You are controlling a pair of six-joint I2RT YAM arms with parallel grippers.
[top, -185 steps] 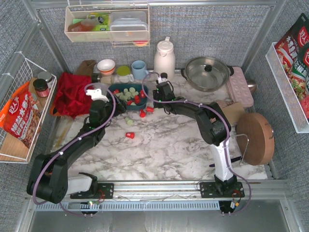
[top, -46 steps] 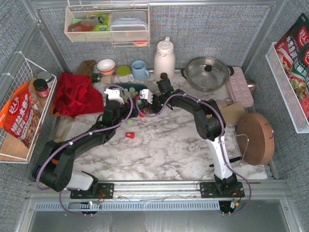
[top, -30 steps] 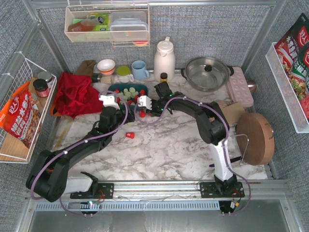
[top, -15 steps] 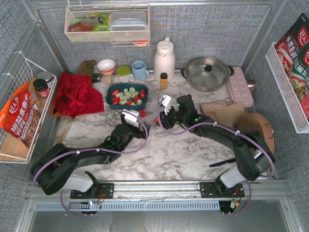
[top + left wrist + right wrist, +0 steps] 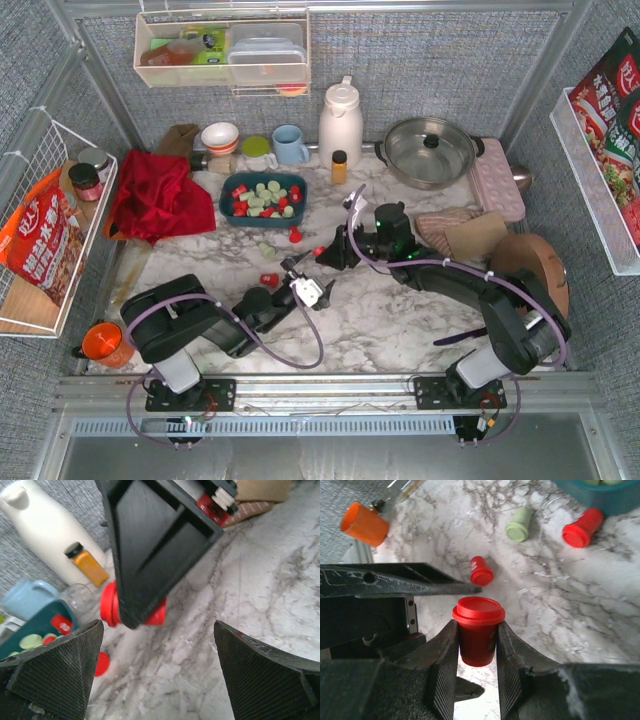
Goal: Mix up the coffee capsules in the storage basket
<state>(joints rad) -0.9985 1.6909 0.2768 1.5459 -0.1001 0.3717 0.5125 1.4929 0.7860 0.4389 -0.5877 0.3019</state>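
1. Since half a second ago the left arm has folded back toward its base. That has drawn the left gripper (image 5: 306, 290) away from the basket to the middle of the white marble-pattern table top (image 5: 400, 320). An orange plastic cup (image 5: 100, 343) now shows at the near-left edge. The right gripper (image 5: 477, 628) has barely shifted.
2. The left gripper's fingers stand spread wide with nothing between them.
3. The right gripper's fingers are closed on one bright red tapered plastic capsule (image 5: 478, 614). Its flanged lid end points toward the fingertips and its body back toward the palm.
4. The small dark teal plastic storage basket (image 5: 228, 210), low-walled, sits toward the back of the table. It holds a mixed lot of red and pale mint-green coffee capsules (image 5: 262, 197).
5. Three strays lie on the marble between basket and grippers:
   - a pale green capsule (image 5: 267, 250);
   - a red capsule (image 5: 295, 237) just off the basket's near right corner;
   - another red capsule (image 5: 268, 280) near the left gripper.
6. The basket lies beyond and to the left of the right gripper, which is nearer to it than the left. The coming move looks like a handover of the red capsule to the open left gripper.
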